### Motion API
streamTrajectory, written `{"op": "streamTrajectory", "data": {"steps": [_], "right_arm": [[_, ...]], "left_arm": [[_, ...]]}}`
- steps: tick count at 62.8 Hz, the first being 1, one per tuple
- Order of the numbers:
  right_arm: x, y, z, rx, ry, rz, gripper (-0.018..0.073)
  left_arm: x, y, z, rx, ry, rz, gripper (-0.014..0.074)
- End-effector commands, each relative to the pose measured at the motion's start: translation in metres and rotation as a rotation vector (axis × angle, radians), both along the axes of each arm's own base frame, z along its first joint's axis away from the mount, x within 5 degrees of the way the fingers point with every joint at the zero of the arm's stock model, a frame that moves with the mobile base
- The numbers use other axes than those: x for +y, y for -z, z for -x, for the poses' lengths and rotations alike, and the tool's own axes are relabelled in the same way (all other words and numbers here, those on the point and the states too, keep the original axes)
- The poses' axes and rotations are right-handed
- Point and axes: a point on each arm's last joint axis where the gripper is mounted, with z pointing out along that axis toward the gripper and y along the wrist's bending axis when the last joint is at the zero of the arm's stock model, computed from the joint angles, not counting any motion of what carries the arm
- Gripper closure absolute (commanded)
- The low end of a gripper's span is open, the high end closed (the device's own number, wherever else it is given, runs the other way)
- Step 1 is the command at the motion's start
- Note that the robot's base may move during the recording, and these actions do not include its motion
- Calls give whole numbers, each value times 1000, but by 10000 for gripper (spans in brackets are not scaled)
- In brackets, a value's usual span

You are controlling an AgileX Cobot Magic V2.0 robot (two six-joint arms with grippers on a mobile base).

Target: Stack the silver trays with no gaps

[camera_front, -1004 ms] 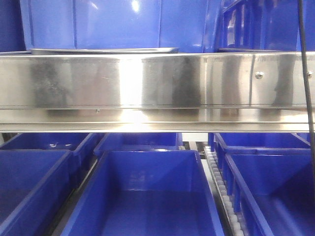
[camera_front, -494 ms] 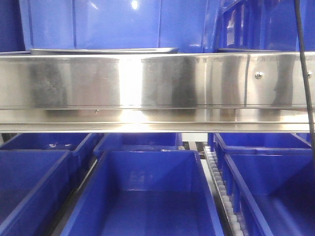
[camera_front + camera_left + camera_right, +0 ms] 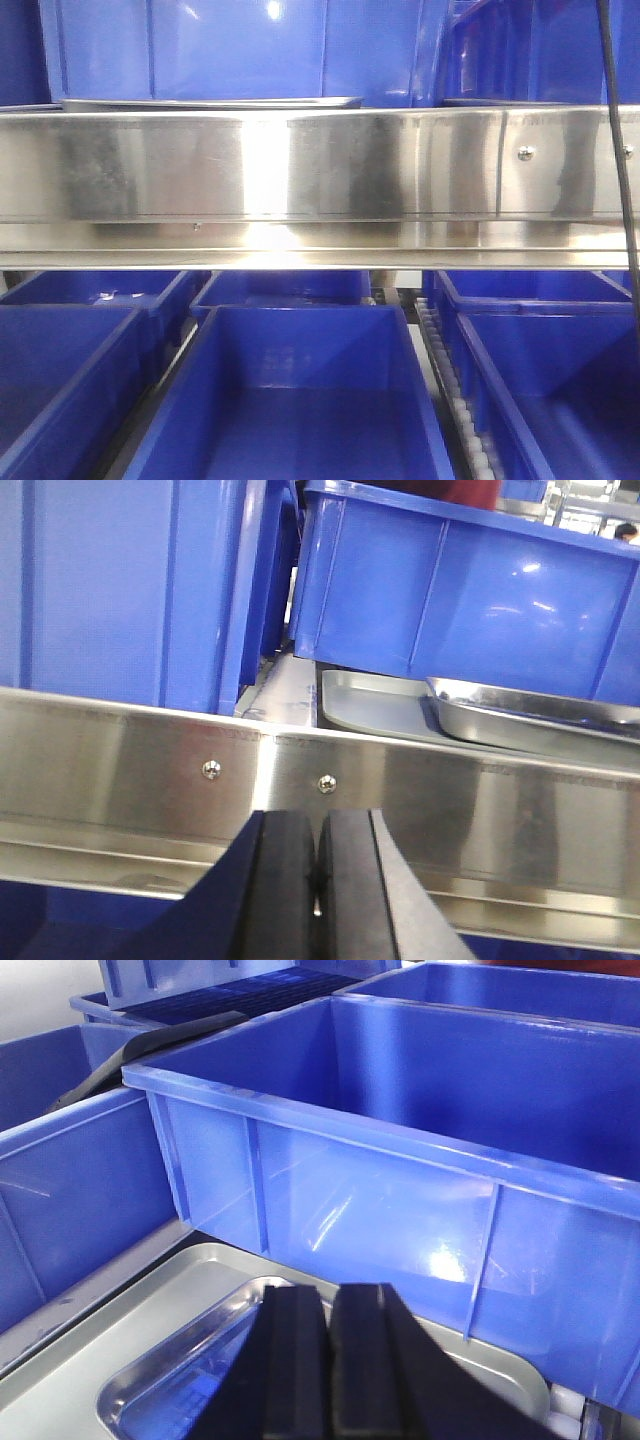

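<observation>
Two silver trays on the upper shelf in the left wrist view: flat tray [image 3: 375, 702] lying on the shelf surface behind the steel shelf panel [image 3: 140, 770], second tray [image 3: 530, 712] resting on top of it, offset to the right and slightly tilted, not nested flush. Directly behind both, a blue bin [image 3: 460, 590]; to the left, taller blue bins [image 3: 120, 580]. Left gripper [image 3: 318, 890] hovering in front of the panel, below its two screws [image 3: 266, 775], black fingers [image 3: 288, 880] pressed together with nothing between them.

Seen from the right wrist, right gripper [image 3: 328, 1360] poised above a silver tray [image 3: 180, 1380] with a shiny recessed floor and wide flat rim, fingers [image 3: 295, 1360] likewise closed and empty, apart from the tray as far as can be told. Just beyond that tray, a large blue bin [image 3: 400, 1180]; another bin wall [image 3: 70, 1210] at the left.

From the front, only a thin tray edge [image 3: 210, 102] showing above the long panel [image 3: 300, 170], blue bins [image 3: 300, 400] in rows below, a dark cable [image 3: 620, 180] hanging at the right.
</observation>
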Motion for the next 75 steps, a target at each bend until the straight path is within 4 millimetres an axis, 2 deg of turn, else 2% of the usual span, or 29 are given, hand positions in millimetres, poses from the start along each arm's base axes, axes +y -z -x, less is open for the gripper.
{"op": "streamTrajectory", "data": {"steps": [1, 7, 15, 23, 35, 45, 60, 75], "right_arm": [[-1, -6, 3, -38, -12, -6, 632], [-1, -6, 3, -38, -12, -6, 632], [-1, -6, 3, -38, -12, -6, 632], [-1, -6, 3, -38, -12, -6, 632], [-1, -6, 3, -38, -12, -6, 632], [-1, -6, 3, -38, -12, -6, 632], [-1, -6, 3, -38, -12, -6, 632], [-1, -6, 3, -38, -12, -6, 632]], "left_arm": [[0, -1, 1, -11, -4, -12, 602], [4, 5, 1, 60, -39, -170, 602], [3, 5, 1, 50, -34, -151, 602], [-1, -7, 1, -76, 4, -124, 602], [-6, -20, 3, -228, 34, -196, 602], [-4, -19, 3, -222, 19, -178, 602], [-2, -16, 2, -184, -7, -290, 602], [-2, -13, 2, -148, -8, -297, 602]]}}
